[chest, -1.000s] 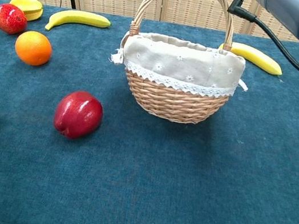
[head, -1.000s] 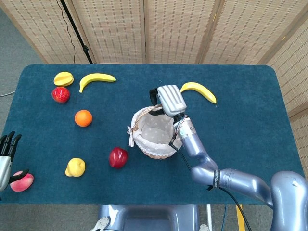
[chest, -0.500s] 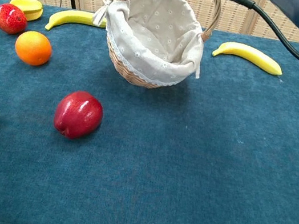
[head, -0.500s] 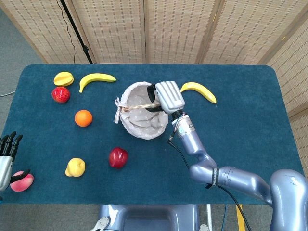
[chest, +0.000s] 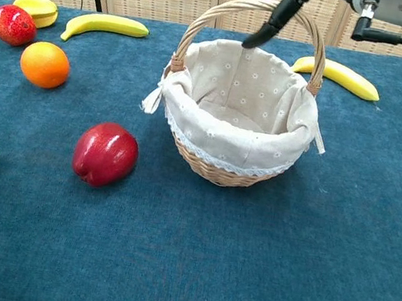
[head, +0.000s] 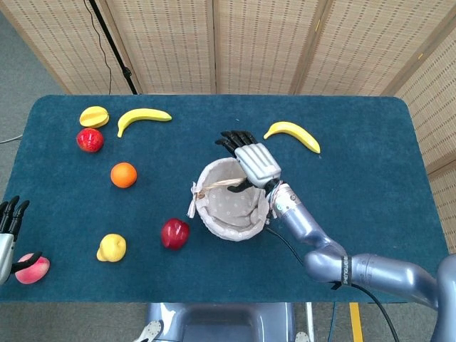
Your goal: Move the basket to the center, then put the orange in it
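The wicker basket (head: 225, 211) with its white lining stands upright on the table near the middle, and in the chest view the basket (chest: 217, 167) sits flat with its handle (chest: 209, 16) arched above. My right hand (head: 258, 162) hovers over the basket's far rim with its fingers spread away from the handle. Only its thumb (chest: 273, 21) reaches down by the handle's top. The orange (head: 123, 174) lies left of the basket, apart from it, and shows again as the orange (chest: 45, 64) in the chest view. My left hand (head: 8, 226) is at the table's left front edge, fingers straight, holding nothing.
A red apple (head: 174, 233) lies just left of the basket. Further left are a yellow fruit (head: 111, 247), a peach (head: 33, 270) by my left hand, a red fruit (head: 90, 140), a starfruit (head: 94, 115) and a banana (head: 143, 116). Another banana (head: 293, 134) lies behind the basket.
The basket swung up tilted toward the back left, then came down upright near the middle. My right hand's fingers have come off the handle and spread. The left hand barely moved.
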### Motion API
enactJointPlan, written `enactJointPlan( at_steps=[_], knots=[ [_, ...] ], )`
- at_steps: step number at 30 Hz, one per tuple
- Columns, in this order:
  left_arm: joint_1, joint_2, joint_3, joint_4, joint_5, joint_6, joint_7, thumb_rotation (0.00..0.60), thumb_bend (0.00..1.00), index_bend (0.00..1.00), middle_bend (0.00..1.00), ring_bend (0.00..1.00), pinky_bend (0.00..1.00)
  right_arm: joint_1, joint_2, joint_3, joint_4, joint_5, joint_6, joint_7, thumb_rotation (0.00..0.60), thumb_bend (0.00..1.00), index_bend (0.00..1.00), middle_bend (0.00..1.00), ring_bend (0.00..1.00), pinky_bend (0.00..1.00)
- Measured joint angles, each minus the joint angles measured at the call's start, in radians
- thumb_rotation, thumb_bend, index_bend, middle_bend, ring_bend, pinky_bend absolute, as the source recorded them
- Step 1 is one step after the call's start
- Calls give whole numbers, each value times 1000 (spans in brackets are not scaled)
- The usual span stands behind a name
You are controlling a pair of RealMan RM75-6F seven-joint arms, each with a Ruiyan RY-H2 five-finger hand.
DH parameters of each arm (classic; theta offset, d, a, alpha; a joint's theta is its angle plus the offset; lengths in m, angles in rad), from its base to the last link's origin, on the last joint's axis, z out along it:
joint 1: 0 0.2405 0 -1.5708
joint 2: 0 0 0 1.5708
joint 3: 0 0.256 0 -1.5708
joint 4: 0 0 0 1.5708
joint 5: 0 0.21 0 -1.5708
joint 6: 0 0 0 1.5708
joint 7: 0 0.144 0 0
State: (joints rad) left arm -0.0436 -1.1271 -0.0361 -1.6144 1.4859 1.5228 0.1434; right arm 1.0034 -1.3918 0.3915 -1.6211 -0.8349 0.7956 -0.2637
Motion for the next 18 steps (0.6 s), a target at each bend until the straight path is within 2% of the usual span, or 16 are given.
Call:
enactJointPlan(
  at_steps=[8, 14, 18],
  knots=[
    [-5, -7, 1, -1, 3, -6, 1, 600, 81, 0, 0, 0, 0, 47, 174, -74, -129, 176, -164, -47, 600, 0, 93, 20, 0, 3],
    [-3, -11, 3, -1, 6, -3, 5, 600, 81, 0, 0, 0, 0, 81, 281, -122, -192, 219, -271, -34, 600, 0, 85, 16, 0, 3],
    [-3, -14, 4, -1, 7, -2, 6, 600, 81, 0, 0, 0, 0, 76, 345, -132, -244, 200, -285, -13, 600, 0, 103, 17, 0, 3]
  ],
)
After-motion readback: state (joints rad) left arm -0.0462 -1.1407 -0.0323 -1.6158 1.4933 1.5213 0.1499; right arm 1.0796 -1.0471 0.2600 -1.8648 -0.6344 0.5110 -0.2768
